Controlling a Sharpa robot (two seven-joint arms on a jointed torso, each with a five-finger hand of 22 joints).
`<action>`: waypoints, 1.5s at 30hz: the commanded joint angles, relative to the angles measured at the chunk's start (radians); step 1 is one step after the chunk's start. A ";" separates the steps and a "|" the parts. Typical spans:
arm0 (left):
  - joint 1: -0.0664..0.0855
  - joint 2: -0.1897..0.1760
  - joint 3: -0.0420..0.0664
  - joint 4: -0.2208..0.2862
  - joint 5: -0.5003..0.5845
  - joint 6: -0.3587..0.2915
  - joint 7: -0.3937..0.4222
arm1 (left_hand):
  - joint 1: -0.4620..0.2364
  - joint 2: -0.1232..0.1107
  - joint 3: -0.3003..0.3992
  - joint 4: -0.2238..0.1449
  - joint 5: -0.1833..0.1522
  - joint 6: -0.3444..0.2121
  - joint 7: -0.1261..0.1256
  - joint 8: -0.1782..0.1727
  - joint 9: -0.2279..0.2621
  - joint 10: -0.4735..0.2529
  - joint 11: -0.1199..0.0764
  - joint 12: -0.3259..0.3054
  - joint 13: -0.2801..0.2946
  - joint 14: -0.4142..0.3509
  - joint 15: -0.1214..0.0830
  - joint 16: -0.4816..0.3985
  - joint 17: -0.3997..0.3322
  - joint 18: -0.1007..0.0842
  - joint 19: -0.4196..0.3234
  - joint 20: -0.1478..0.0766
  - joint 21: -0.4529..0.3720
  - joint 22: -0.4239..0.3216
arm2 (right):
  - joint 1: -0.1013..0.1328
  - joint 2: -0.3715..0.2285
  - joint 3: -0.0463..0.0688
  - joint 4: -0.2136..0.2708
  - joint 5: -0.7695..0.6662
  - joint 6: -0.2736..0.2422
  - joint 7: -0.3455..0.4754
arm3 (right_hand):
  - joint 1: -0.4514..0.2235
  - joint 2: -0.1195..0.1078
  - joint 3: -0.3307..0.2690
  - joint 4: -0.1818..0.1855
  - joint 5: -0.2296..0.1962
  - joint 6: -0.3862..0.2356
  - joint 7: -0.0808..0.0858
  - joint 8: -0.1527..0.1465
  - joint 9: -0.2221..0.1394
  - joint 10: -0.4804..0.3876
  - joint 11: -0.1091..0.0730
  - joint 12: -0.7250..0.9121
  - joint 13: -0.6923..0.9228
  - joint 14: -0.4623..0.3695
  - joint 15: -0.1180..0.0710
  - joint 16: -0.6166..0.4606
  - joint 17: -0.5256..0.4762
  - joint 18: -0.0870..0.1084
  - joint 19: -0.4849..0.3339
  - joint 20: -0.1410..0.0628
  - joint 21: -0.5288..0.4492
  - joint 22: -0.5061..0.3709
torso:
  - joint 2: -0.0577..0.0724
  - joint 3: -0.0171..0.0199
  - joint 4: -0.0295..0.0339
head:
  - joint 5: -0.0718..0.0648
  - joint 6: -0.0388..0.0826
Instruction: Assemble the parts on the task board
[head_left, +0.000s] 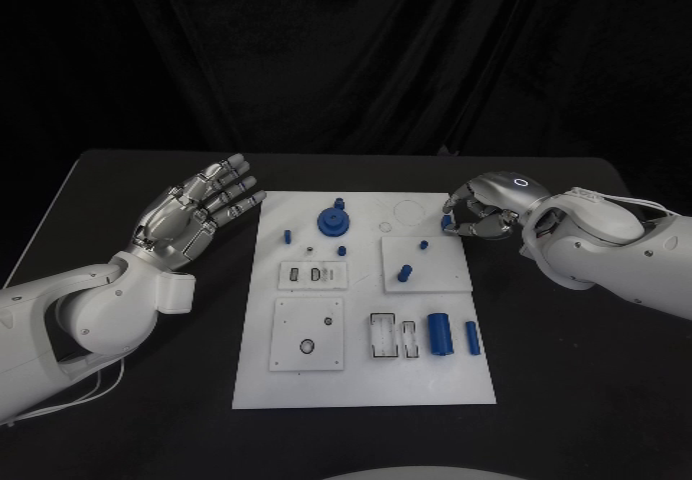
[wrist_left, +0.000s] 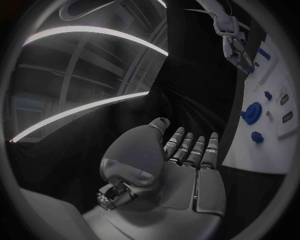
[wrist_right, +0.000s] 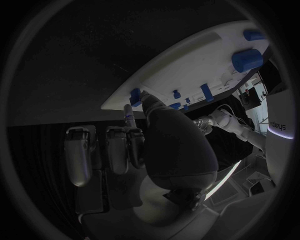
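Note:
The white task board (head_left: 368, 385) lies in the middle of the black table. On it are a round blue gear (head_left: 333, 218), small blue pegs (head_left: 287, 237), a short blue cylinder (head_left: 407, 271) on a raised square plate, and two larger blue cylinders (head_left: 440, 333) near the front right. My right hand (head_left: 483, 215) hovers at the board's far right corner with its fingers curled in, pinching a small blue part (head_left: 450, 222) between thumb and fingertip; the part (wrist_right: 135, 96) sits right at the board's edge (wrist_right: 187, 60). My left hand (head_left: 195, 215) is raised left of the board, fingers straight and apart, holding nothing.
White sub-plates stand on the board: one with slots (head_left: 313, 274), one with holes (head_left: 310, 333), and a slotted holder (head_left: 392, 335). Bare black table (head_left: 577, 380) lies on both sides and in front. The table's far edge runs behind the board.

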 joint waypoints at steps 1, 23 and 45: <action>-0.003 0.002 0.001 0.000 -0.002 0.020 0.017 | -0.010 0.001 0.007 -0.002 0.006 -0.004 0.026 0.003 0.000 0.000 0.010 0.006 0.001 -0.001 0.008 0.004 0.001 0.007 0.001 0.006 0.004 0.002 | -0.003 0.002 0.000 -0.003 -0.011 0.000 -0.029 | 0.011 0.002 -0.005 0.001 -0.003 0.013 -0.001 0.011 0.009 0.104 0.006 0.003 0.263 0.103 0.004 0.003 0.263 -0.008 0.106 0.004 0.002 0.263 | 0.000 -0.0002 -0.0001 | 0.000 0.000; -0.008 -0.001 0.001 -0.002 -0.002 0.022 0.016 | -0.011 0.001 0.008 -0.002 0.005 -0.005 0.027 0.003 0.000 0.000 0.011 0.007 0.001 -0.001 0.009 0.004 0.001 0.006 0.002 0.006 0.005 0.002 | -0.012 0.015 0.001 -0.015 -0.017 -0.025 -0.012 | 0.029 0.021 -0.006 -0.016 0.087 0.075 -0.018 0.068 0.091 0.104 -0.008 0.003 0.263 0.103 -0.007 0.003 0.263 -0.008 0.106 -0.004 0.002 0.263 | 0.000 -0.0001 -0.0002 | 0.005 -0.005; -0.011 -0.009 0.001 -0.002 -0.002 0.018 0.011 | -0.013 0.000 0.010 -0.003 0.005 -0.004 0.027 0.003 0.000 0.000 0.012 0.008 0.002 -0.001 0.009 0.005 0.001 0.006 0.003 0.006 0.006 0.002 | 0.022 0.006 0.003 0.097 -0.050 -0.114 -0.034 | 0.022 0.029 -0.006 -0.018 0.115 0.124 -0.035 0.098 0.131 0.104 -0.021 0.003 0.263 0.103 -0.019 0.003 0.263 -0.008 0.106 -0.017 0.002 0.263 | 0.001 0.0002 -0.0016 | 0.020 -0.008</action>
